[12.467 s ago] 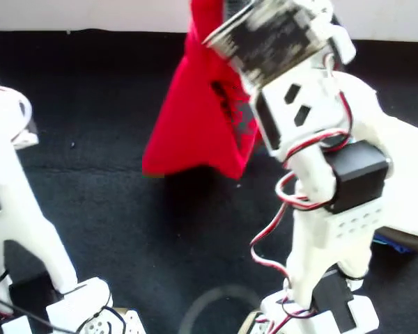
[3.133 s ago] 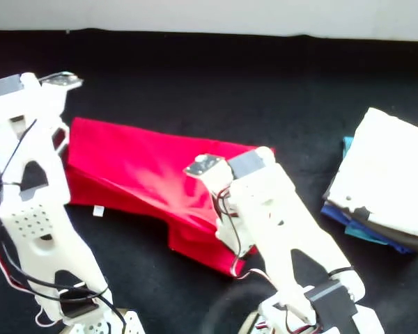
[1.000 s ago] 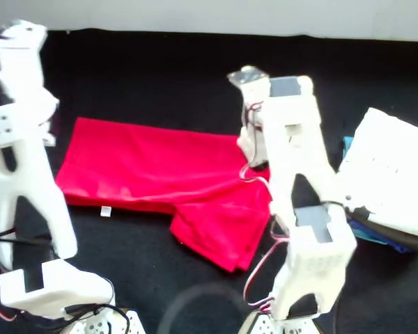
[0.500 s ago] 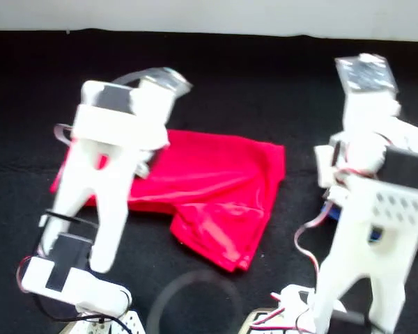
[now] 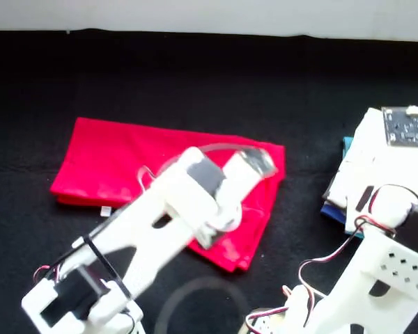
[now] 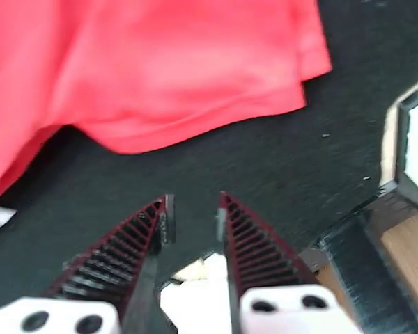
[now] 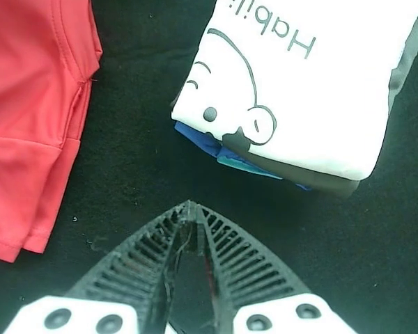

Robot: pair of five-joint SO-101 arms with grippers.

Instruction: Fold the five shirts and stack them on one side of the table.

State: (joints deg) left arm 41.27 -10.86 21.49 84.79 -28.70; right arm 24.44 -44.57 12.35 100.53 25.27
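Red shirt point(image 6: 160, 69) just beyond left end effector point(image 6: 194, 202) (jaws slightly parted).

The black, cloth-like table surface point(image 5: 195, 76) carries a partly folded red fabric shirt point(image 5: 111, 156), which lies flat near the middle. Well apart from it, at one side, rests a stack of folded shirts point(image 7: 299, 83): white on top, then grey, teal and blue beneath.
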